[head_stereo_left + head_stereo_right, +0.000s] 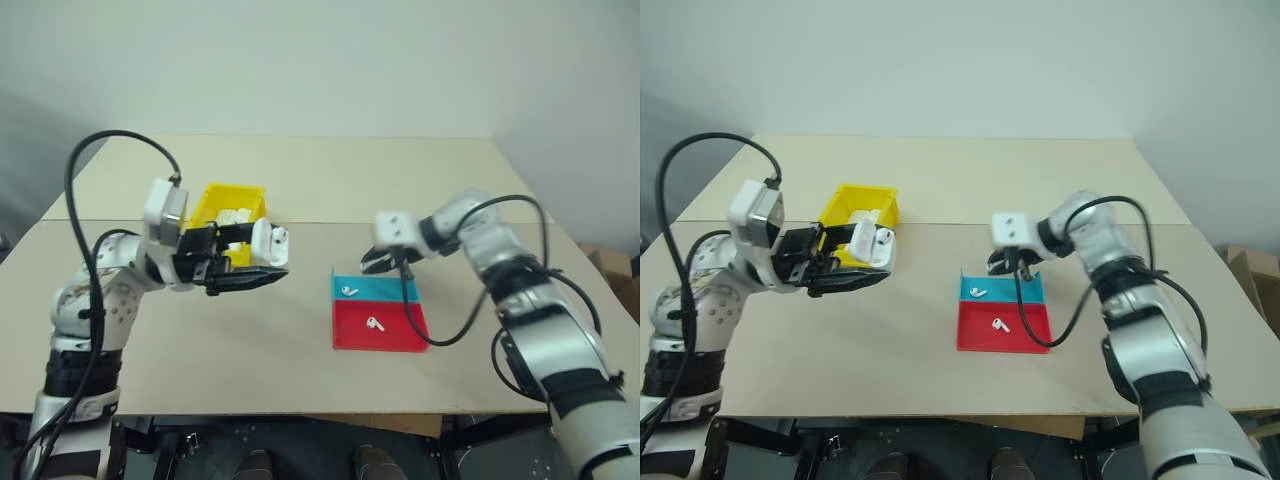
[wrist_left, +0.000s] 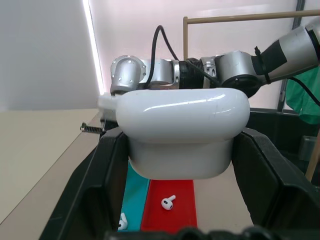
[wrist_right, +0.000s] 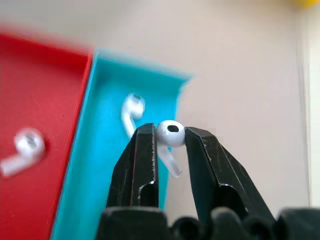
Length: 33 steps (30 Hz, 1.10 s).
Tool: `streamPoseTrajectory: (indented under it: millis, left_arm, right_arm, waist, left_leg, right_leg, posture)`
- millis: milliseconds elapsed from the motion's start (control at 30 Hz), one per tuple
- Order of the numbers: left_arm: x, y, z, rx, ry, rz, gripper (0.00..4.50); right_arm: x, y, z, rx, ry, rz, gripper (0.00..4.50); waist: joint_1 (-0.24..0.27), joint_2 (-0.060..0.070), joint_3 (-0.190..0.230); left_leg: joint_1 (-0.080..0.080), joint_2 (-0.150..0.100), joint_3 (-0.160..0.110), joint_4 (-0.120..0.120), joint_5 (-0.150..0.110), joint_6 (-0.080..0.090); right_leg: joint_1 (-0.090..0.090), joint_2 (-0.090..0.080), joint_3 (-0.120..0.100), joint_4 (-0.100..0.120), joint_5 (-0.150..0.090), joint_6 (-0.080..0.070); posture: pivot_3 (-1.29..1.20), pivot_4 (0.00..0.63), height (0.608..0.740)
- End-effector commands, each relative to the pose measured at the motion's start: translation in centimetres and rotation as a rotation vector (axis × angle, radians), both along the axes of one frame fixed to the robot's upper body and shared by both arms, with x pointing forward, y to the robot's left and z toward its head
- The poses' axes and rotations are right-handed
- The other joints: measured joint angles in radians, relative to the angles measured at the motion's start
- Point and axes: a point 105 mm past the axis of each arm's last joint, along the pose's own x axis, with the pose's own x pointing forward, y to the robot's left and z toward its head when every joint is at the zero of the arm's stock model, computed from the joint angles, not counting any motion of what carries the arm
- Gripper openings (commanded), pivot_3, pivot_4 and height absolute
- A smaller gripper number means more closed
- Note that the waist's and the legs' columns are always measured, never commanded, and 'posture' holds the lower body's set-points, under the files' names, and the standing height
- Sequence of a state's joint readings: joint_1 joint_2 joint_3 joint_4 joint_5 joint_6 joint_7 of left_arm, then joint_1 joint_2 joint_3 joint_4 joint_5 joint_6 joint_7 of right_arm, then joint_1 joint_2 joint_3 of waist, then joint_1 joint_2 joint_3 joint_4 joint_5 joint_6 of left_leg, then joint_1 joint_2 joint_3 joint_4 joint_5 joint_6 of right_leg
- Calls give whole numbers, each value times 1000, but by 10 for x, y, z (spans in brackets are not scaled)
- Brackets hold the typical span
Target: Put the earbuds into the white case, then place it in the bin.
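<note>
The right pincer (image 3: 167,142) is nearly closed on one earbud (image 3: 169,136), pinching its rounded head between the fingertips with the stem hanging free, just above the teal tray (image 1: 372,289). The left pincer (image 2: 180,200) is clamped tight on the white case (image 2: 182,132), holding it up off the worktop (image 1: 300,370) near the bin (image 1: 228,205), which already has white cases in it. One more earbud lies in the teal tray (image 1: 349,291) and another in the red tray (image 1: 374,323). Judging by this, the step is carrying the pinched earbud across to the case. To do it well, keep the grip light but steady, since the head is glossy and could slip; turn the stem downward toward the case's socket, and approach slowly. Whether the lid is open cannot be told here
</note>
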<state>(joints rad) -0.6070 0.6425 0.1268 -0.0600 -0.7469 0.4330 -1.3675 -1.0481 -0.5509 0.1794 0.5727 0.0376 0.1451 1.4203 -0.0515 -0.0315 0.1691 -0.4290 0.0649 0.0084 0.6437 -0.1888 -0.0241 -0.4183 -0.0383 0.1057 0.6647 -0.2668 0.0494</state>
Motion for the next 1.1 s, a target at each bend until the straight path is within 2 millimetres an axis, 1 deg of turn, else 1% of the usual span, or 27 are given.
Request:
streamPoseTrajectory:
  millis: [33,100,167,267,333,367,433,500,600,733,1100]
  left_arm:
    - [3,-4,7,-8,-44,-13,2791]
    - [9,-8,6,-19,-42,-10,2791]
    - [13,-12,4,-36,-35,-15,2791]
    - [18,-20,2,-51,-28,-19,2791]
    - [24,-29,3,-70,-25,-26,2791]
    - [28,-33,3,-78,-23,-26,2791]
    - [34,-42,5,-91,-20,-40,2791]
    - [37,-51,7,-92,-19,-64,2791]
    - [38,-57,10,-89,-24,-99,2791]
    - [38,-56,12,-88,-27,-117,2791]
    - [35,-51,13,-86,-31,-114,2791]
  right_arm:
    - [-23,-4,52,367,117,-80,629]
    - [-35,-7,70,610,232,-158,629]
    - [-50,-10,82,796,328,-188,629]
    - [-72,-7,91,975,401,-181,629]
    - [-84,1,95,1103,452,-150,629]
    - [-88,6,96,1140,471,-142,629]
    - [-100,19,95,1154,489,-115,629]
    - [-112,33,90,1131,503,-93,629]
    - [-118,45,83,1113,526,-107,629]
    - [-120,49,78,1102,526,-129,629]
    - [-116,47,66,1050,505,-182,629]
  waist:
    - [4,0,0]
    - [7,0,0]
    - [9,0,0]
    - [9,0,0]
    - [9,0,0]
    - [9,0,0]
    - [9,0,0]
    - [8,0,0]
    - [6,0,0]
    - [0,0,0]
    - [-3,0,0]
  left_leg:
    - [0,0,0,0,0,0]
    - [0,0,0,0,0,0]
    - [0,0,-1,0,0,0]
    - [0,0,-2,0,0,0]
    - [-1,0,-2,0,0,0]
    - [-1,0,-2,0,0,0]
    - [-1,0,-2,0,0,0]
    - [-1,-1,-3,0,0,0]
    - [-3,-1,-3,0,0,0]
    - [-3,-1,-3,0,0,0]
    - [-3,-1,-3,0,0,0]
  right_leg:
    - [0,0,0,0,0,0]
    - [0,0,0,0,0,0]
    - [0,0,0,0,0,0]
    - [0,0,-1,0,0,0]
    - [0,0,-1,0,0,0]
    - [0,0,-1,0,0,0]
    - [0,0,-1,0,0,0]
    - [0,0,-1,0,0,0]
    - [-1,0,-1,-1,0,0]
    - [-1,0,-1,0,0,0]
    - [-1,0,-1,-1,0,0]
  posture:
    - [0,150,740]
    - [0,150,740]
    - [0,150,740]
    - [0,150,740]
    - [0,150,740]
    - [0,150,740]
    - [0,150,740]
    - [0,150,740]
    - [0,150,740]
    - [0,150,740]
    - [0,150,740]
